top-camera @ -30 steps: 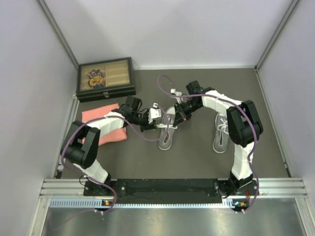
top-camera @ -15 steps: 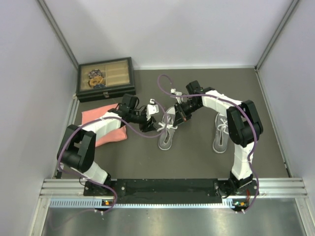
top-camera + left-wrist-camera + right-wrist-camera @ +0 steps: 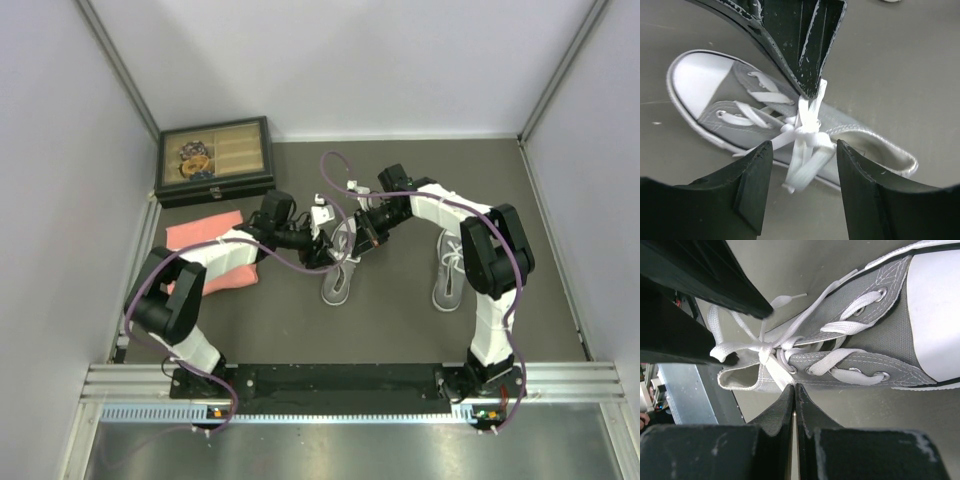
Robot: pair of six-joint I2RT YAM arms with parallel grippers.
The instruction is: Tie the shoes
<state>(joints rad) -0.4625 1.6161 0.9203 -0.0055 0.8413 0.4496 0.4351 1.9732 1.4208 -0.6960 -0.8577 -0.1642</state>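
One grey shoe (image 3: 337, 283) with a white toe cap lies mid-table, and the other shoe (image 3: 447, 280) lies to its right. In the left wrist view the near shoe (image 3: 735, 107) has a white lace knot (image 3: 807, 132) over its tongue. My left gripper (image 3: 804, 150) is open, its fingers either side of a loose lace loop (image 3: 805, 170) without touching it. My right gripper (image 3: 794, 388) is shut on a lace strand (image 3: 776, 372) running from the knot. In the top view both grippers, left (image 3: 326, 248) and right (image 3: 360, 240), meet over the shoe's middle.
A dark box (image 3: 215, 160) with a glass lid stands at the back left. A folded pink cloth (image 3: 205, 235) lies under my left forearm. The right arm's purple cable (image 3: 335, 170) loops above the shoe.
My left gripper has opened and let go of the lace, then shifted slightly right toward the knot. The right gripper has stayed shut on its strand.
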